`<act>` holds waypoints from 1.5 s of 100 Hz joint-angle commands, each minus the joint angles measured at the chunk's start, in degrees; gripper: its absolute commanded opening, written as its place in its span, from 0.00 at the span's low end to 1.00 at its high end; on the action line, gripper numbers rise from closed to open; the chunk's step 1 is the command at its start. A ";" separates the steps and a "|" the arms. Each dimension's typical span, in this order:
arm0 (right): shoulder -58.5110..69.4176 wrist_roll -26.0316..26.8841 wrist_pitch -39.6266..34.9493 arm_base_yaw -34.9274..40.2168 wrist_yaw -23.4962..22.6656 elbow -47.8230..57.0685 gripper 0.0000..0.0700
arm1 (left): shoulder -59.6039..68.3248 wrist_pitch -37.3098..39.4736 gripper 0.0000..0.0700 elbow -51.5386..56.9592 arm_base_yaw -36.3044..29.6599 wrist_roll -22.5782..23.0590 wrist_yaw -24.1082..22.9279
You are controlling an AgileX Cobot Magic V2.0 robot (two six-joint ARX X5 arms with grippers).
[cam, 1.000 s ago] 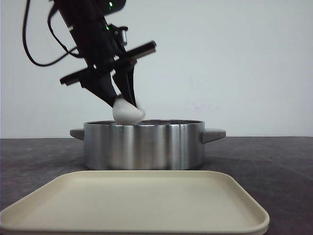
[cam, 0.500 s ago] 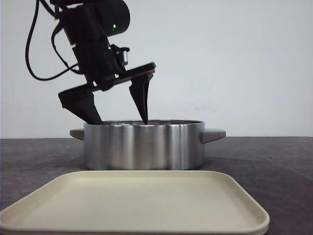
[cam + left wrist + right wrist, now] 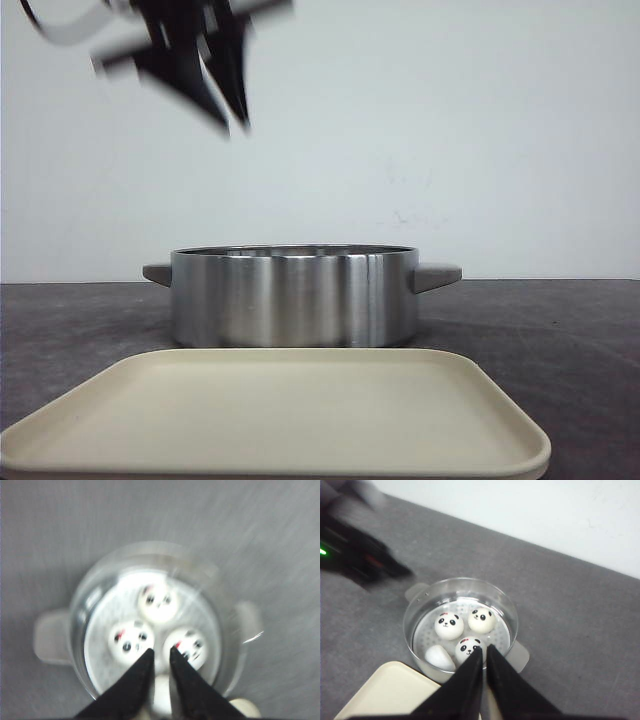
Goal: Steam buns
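Four white buns lie in the steel pot point(image 3: 507, 611). In the right wrist view three show panda faces point(image 3: 449, 625) point(image 3: 481, 620) point(image 3: 469, 648); the fourth point(image 3: 440, 657) lies face hidden. My left gripper point(image 3: 228, 112), blurred, is high above the pot's point(image 3: 293, 295) left side, empty. In the left wrist view its jaws point(image 3: 161, 652) stand almost together over the buns point(image 3: 131, 637), with the fourth bun point(image 3: 161, 695) showing between them. My right gripper point(image 3: 484, 649) is shut and empty, high above the pot's near rim.
A cream tray point(image 3: 275, 410) lies in front of the pot, with nothing on it; its corner shows in the right wrist view point(image 3: 390, 690). The pot has two grey side handles point(image 3: 436, 274). The dark table point(image 3: 560, 330) extends to both sides. My left arm point(image 3: 360, 555) is blurred.
My left gripper held a bun over the pot's rim, opened and let it drop inside, then rose fast up and left while its jaws came together.
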 commanded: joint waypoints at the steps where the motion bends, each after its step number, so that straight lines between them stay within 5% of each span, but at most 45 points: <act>1: 0.44 0.13 3.21 0.61 0.22 -2.67 0.01 | -3.74 -0.13 0.00 0.63 -0.39 1.77 -0.96; 15: 0.44 0.17 13.20 0.61 -0.92 -11.98 0.01 | -14.93 -3.26 0.00 -1.49 -0.39 1.79 -5.29; 50: 0.57 0.11 47.36 0.63 -15.10 -30.23 0.01 | -35.45 -11.50 0.00 -10.23 -0.37 1.44 -9.05; 92: 0.33 -0.42 51.12 0.61 -14.86 -30.23 0.01 | -39.06 -21.00 0.00 -13.09 -0.37 1.31 -9.20; 150: 0.33 -0.39 51.28 0.63 -14.86 -30.23 0.01 | -39.04 -20.57 0.00 -13.07 -0.37 1.31 -9.20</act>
